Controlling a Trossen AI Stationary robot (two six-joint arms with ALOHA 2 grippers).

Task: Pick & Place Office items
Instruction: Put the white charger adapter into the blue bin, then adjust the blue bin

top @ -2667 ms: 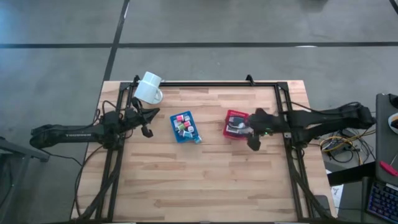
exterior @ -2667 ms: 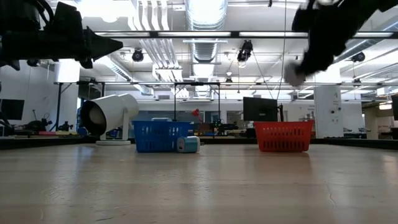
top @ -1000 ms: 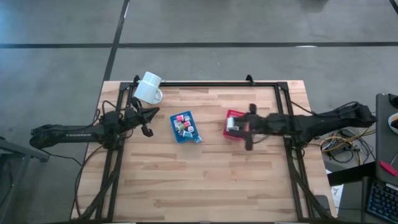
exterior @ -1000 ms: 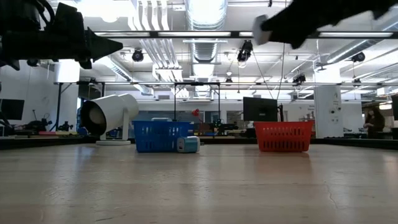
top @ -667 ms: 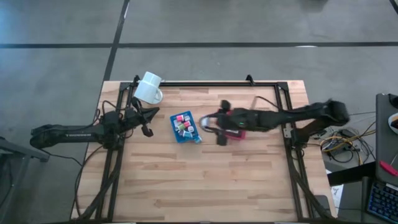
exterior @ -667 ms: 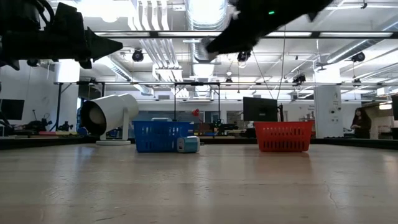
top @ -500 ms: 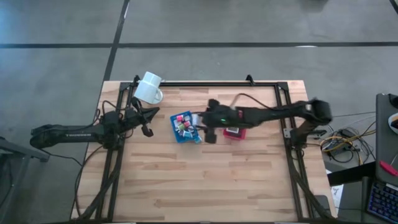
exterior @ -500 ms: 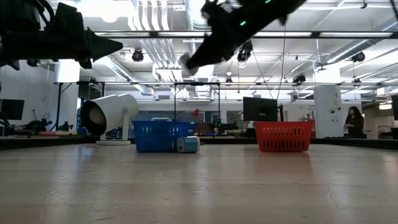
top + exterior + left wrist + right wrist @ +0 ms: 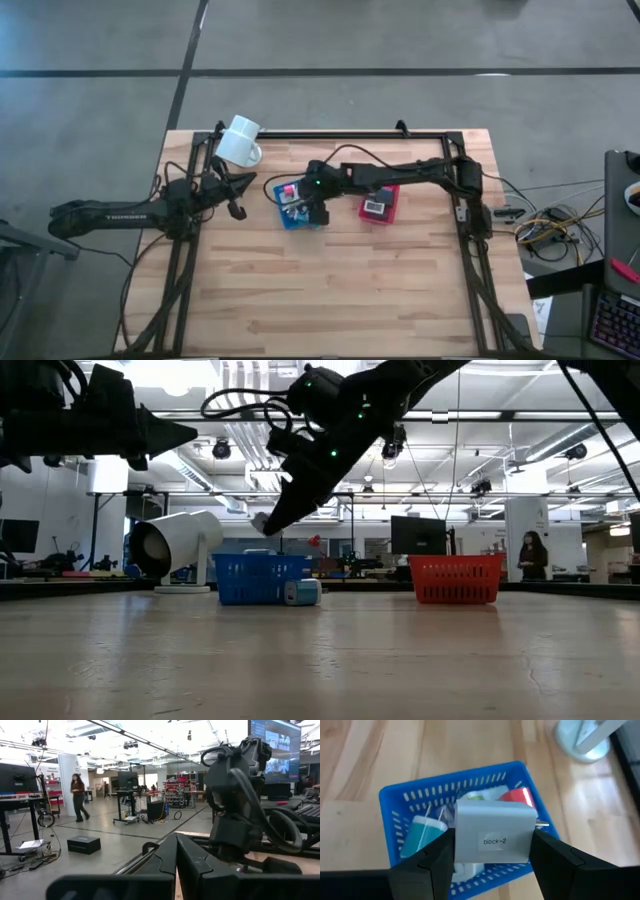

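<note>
The butcher-block table (image 9: 330, 280) stands in an open workshop where a person (image 9: 527, 555) walks at the back. A white mug (image 9: 240, 141) lies tipped near the parked, closed left gripper (image 9: 236, 195). The right gripper (image 9: 492, 851), over the blue basket (image 9: 395, 795) of small items, clamps a grey block (image 9: 492, 832) labelled "block-2"; the red basket (image 9: 380, 207) probably holds another.

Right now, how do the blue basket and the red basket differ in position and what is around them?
The blue basket sits nearer the white mug; the red basket sits toward the right arm's side. The right pincer, gripping a grey block labelled block-2, hangs over the blue basket; the right forearm passes over the red one. A teal item lies just outside the blue basket; none shows beside the red. Both are small slotted rectangular baskets.
</note>
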